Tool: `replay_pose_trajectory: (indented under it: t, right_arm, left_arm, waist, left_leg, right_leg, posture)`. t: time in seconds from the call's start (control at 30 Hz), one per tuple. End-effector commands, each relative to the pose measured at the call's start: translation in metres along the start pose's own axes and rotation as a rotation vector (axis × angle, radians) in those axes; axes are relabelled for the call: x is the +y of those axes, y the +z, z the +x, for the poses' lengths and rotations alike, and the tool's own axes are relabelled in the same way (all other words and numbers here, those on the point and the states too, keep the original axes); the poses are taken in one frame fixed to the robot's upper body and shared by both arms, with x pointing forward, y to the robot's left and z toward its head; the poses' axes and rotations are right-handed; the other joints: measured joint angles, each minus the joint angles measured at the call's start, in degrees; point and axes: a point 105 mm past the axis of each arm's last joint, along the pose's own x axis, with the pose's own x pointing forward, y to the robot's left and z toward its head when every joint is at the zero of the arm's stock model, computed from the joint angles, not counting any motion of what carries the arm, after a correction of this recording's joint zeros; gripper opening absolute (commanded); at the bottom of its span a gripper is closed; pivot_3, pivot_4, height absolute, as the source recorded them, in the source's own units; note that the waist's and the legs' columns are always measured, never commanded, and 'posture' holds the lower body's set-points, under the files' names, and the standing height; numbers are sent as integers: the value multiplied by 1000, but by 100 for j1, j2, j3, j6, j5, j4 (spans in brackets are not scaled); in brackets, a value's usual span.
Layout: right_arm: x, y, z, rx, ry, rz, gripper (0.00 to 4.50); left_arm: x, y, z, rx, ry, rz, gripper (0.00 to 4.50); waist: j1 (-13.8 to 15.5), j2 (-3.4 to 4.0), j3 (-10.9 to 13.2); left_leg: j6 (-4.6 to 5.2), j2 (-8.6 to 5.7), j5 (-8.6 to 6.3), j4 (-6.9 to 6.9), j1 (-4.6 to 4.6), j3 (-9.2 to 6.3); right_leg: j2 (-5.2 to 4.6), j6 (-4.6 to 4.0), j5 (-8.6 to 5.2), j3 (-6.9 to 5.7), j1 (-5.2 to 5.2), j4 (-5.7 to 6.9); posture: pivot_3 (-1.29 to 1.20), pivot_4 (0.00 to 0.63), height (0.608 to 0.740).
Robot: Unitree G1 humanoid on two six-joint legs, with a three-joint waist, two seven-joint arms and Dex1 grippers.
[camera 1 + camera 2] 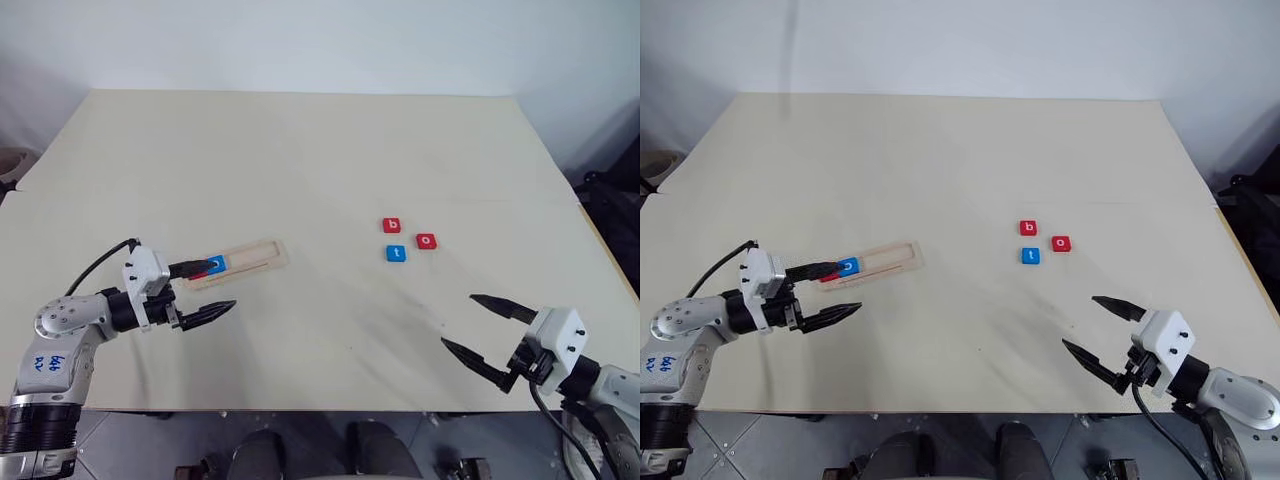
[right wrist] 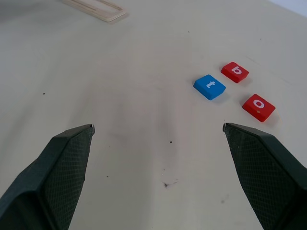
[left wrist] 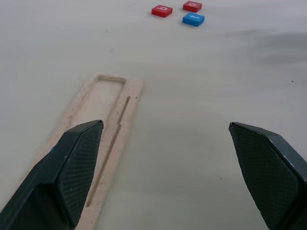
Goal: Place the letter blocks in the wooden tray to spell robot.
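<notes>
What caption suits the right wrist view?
Open right tool faces blue t block, red b block and red o block on the table.

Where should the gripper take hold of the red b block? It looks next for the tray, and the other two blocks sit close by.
Grip the red b block across two opposite side edges, coming down from above: it lies flat on the table, so only its thin sides can be pinched. Probably avoid closing toward the blue t block, its nearest neighbour; the red o block lies a little further off.
</notes>
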Motion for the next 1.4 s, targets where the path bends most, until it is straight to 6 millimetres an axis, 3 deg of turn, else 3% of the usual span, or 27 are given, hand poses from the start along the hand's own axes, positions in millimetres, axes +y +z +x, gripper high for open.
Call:
replay_pose_trajectory:
  t: [0.03,0.23,0.47,0.57,0.67,1.0,1.2,1.4]
  right_arm:
    - [-1,5,3,-16,21,-23,4500]
    - [7,17,28,-102,104,-8,4500]
    - [30,50,59,-243,239,-60,4500]
    - [39,59,62,-275,282,-88,4500]
    - [40,62,62,-290,271,-91,4500]
    - [30,52,54,-250,195,-70,4500]
    - [30,53,53,-238,193,-51,4500]
    - [32,54,50,-233,172,-33,4500]
  left_arm:
    - [4,10,0,-7,31,65,4463]
    - [13,-1,-35,-24,218,-7,4463]
    - [13,-46,-104,61,490,-128,4463]
    - [6,-56,-116,67,506,-185,4463]
    - [6,-54,-112,51,481,-194,4463]
    - [25,-16,-72,25,275,-58,4463]
    - [50,-15,-48,159,97,34,4463]
    - [68,-27,-32,232,23,32,4463]
  waist:
    - [0,0,0]
    - [-38,0,0]
    - [-20,0,0]
    - [18,-5,-2]
    - [45,-15,-9]
    - [-16,-21,-13]
    - [1,-13,-8]
    - [2,-20,-9]
  left_leg:
    - [0,0,0,0,0,0]
    - [-2,12,-1,2,2,6]
    - [-1,35,-3,9,-1,11]
    - [3,35,-6,10,-3,7]
    - [15,29,-13,10,-7,1]
    - [9,30,-16,11,-1,9]
    - [-10,19,-10,18,-4,31]
    - [-9,28,-13,49,-32,116]
  right_leg:
    - [0,0,0,0,0,0]
    - [0,0,0,2,-7,12]
    - [-1,-5,-2,2,-24,30]
    - [-6,-7,-3,-4,-23,30]
    - [-18,-9,-4,-15,-19,29]
    - [-6,-10,-5,-15,-16,29]
    - [13,-15,-8,-14,-31,46]
    - [13,-14,-8,-13,-80,74]
  posture:
    - [0,150,740]
    - [0,150,740]
    - [0,150,740]
    - [0,150,740]
    - [0,150,740]
    - [0,150,740]
    - [0,150,740]
    - [0,150,740]
